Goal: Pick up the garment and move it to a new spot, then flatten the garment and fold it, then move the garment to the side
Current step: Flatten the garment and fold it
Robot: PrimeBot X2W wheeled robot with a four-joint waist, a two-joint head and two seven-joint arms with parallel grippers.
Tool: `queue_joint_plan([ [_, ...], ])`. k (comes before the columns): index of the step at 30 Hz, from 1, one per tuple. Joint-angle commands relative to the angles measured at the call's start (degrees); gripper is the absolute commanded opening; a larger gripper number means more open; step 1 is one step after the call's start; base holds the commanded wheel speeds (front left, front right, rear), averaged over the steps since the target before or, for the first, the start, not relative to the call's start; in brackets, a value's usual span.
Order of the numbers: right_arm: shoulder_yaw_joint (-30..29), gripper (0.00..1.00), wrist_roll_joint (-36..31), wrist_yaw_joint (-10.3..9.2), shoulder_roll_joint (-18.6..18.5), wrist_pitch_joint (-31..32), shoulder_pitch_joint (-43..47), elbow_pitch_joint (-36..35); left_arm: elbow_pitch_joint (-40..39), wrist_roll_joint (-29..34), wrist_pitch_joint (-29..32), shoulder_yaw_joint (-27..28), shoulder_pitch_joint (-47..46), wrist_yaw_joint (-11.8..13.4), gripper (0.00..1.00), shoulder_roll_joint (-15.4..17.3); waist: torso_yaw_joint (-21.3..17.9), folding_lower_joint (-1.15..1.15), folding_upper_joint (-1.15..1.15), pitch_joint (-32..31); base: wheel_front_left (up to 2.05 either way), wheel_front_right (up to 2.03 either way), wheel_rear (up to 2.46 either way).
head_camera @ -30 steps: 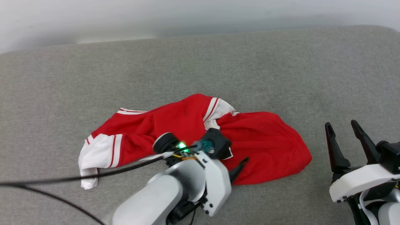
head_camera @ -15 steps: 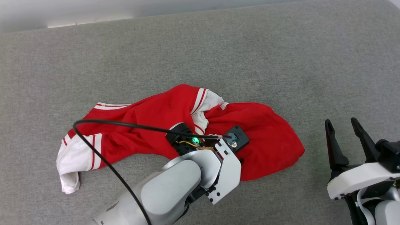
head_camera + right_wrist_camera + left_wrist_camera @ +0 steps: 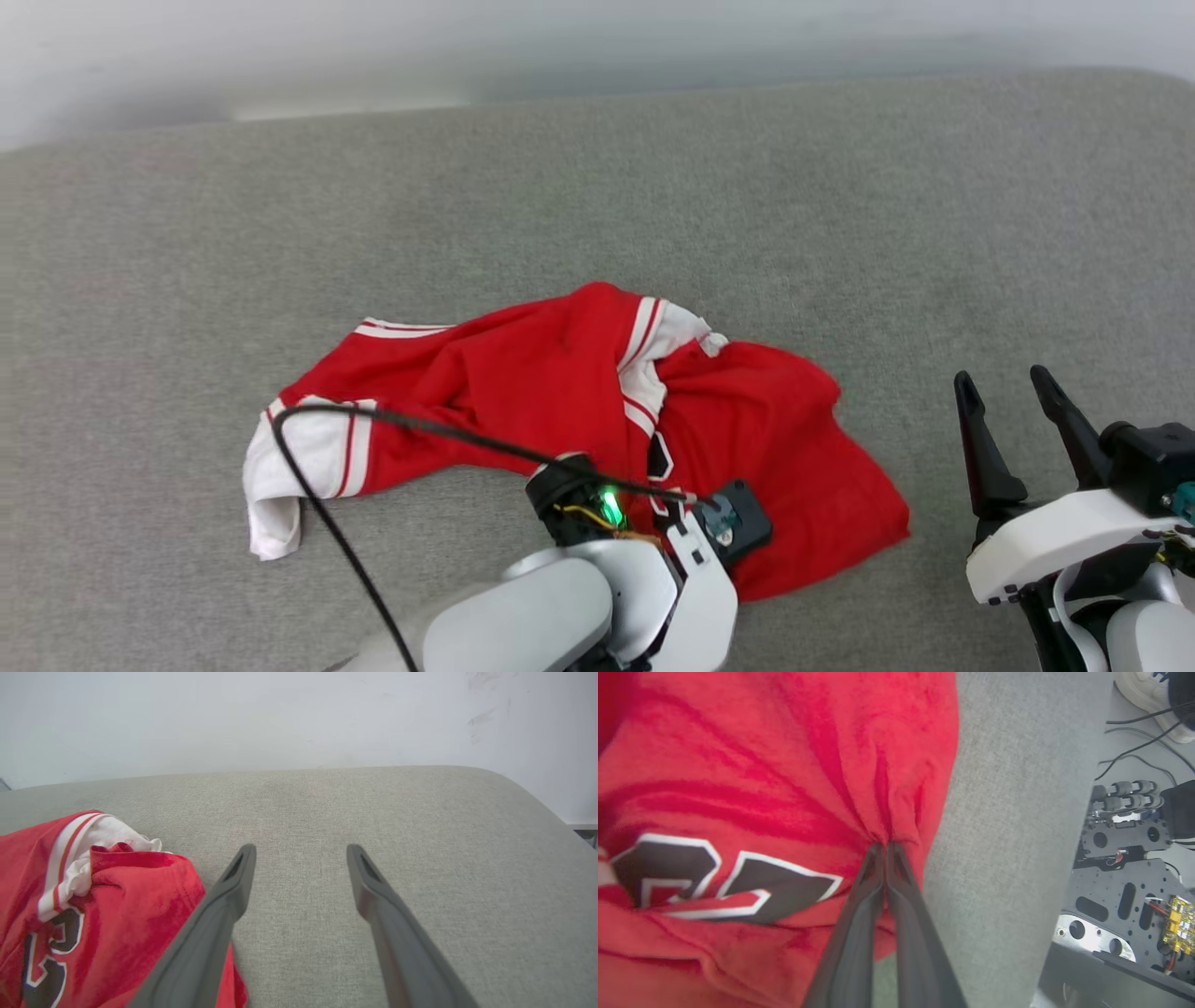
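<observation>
Grey fabric-covered table [image 3: 840, 187], rounded far corner.
One crumpled red-and-white garment [image 3: 523, 373] lies on it, near-centre.

Grey fabric surface [image 3: 840, 205] beneath a pale wall [image 3: 560, 37]; white shoe [image 3: 1141, 686] beside loose black cables [image 3: 1129, 718].

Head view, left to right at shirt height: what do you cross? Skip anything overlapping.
White short sleeve with red stripe trim → crumpled body of the bright red jersey T-shirt → bare strip of grey fabric surface → right gripper, two long dark fingers apart, pointing up.
</observation>
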Motion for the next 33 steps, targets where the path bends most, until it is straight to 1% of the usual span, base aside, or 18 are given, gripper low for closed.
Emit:
queue_joint_plan([
  [1,0.12,1.00,0.08,-0.02,-0.31,0.09,0.63,0.26,-1.28,-0.77,0.47,-0.82,1.26,-0.06,0.00,0.80,1.39,0.00,0.00,-2.00,0.00,0.00,0.00],
  [4,0.32,1.00,0.20,-0.02,-0.33,0.46,1.15,0.64,-6.05,-2.94,2.84,-2.63,2.60,-0.07,0.00,2.61,2.36,0.00,0.00,-4.09,0.00,0.00,0.00],
  [6,0.48,1.00,0.28,-0.02,-0.30,0.68,1.65,1.06,-9.78,-3.43,5.87,-3.16,3.35,-0.07,0.00,4.29,2.91,0.00,0.00,-5.38,0.00,0.00,0.00],
  [10,1.29,1.00,0.39,-0.02,-0.08,0.96,1.95,1.72,-20.12,-4.25,15.21,-3.45,8.18,-0.08,0.00,6.71,3.47,0.00,0.00,-7.04,0.00,0.00,0.00],
  [13,1.92,1.00,0.48,-0.02,0.08,1.13,1.58,2.06,-25.49,-4.52,20.79,-3.35,11.06,-0.01,0.00,8.48,3.80,0.00,0.00,-7.39,0.00,0.00,0.00],
  [15,2.25,1.00,0.54,-0.02,0.19,1.08,1.19,2.37,-26.90,-4.67,21.26,-3.34,12.35,-0.01,0.00,8.99,4.00,0.00,0.00,-7.38,0.00,0.00,0.00],
  [16,2.27,1.00,0.59,-0.02,0.23,1.05,1.08,2.48,-26.57,-4.44,19.89,-3.34,12.41,-0.01,0.00,8.97,4.16,0.00,0.00,-7.35,0.00,0.00,0.00],
  [17,2.26,1.00,0.68,-0.02,0.28,1.01,1.04,2.54,-25.84,-3.45,18.04,-3.33,12.01,-0.01,0.45,9.10,4.38,0.00,0.00,-7.28,0.00,0.00,0.00],
  [18,2.19,1.00,0.73,-0.02,0.31,0.98,1.08,2.59,-24.81,-2.74,16.23,-3.35,11.61,-0.01,1.00,9.11,4.62,0.00,0.00,-7.19,0.00,0.00,0.00],
  [21,2.00,1.00,0.82,-0.02,0.10,1.13,1.47,2.51,-21.90,-2.01,8.92,-2.51,10.81,-0.01,1.00,8.18,5.46,0.00,0.00,-7.00,0.00,0.00,0.00],
  [24,1.96,1.00,0.79,-0.02,-0.24,1.37,1.67,2.20,-19.65,-1.42,0.99,0.54,10.10,0.19,1.00,7.09,6.32,0.00,0.00,-7.08,0.00,0.00,0.00],
  [26,2.23,1.00,0.88,-0.02,-0.41,1.64,1.59,1.99,-18.71,-1.11,-3.96,3.17,10.20,1.18,1.00,6.49,6.86,0.00,0.00,-7.33,0.00,0.00,0.00],
  [28,2.73,1.00,1.07,-0.02,-0.71,2.07,1.41,1.83,-18.28,-0.62,-8.63,5.97,9.95,2.72,1.00,6.33,7.40,0.00,0.00,-7.63,0.00,0.00,0.00],
  [30,3.78,1.00,1.64,-0.02,-1.06,2.97,0.98,1.49,-17.88,-0.31,-13.22,9.51,9.83,5.11,1.00,6.68,7.93,0.00,0.00,-7.92,0.00,0.00,0.00],
  [33,6.09,1.00,2.91,-0.02,-2.35,5.45,-0.22,0.45,-17.68,0.72,-20.13,14.76,10.04,9.03,1.00,8.50,8.90,0.00,0.00,-8.15,0.00,0.00,0.00],
])
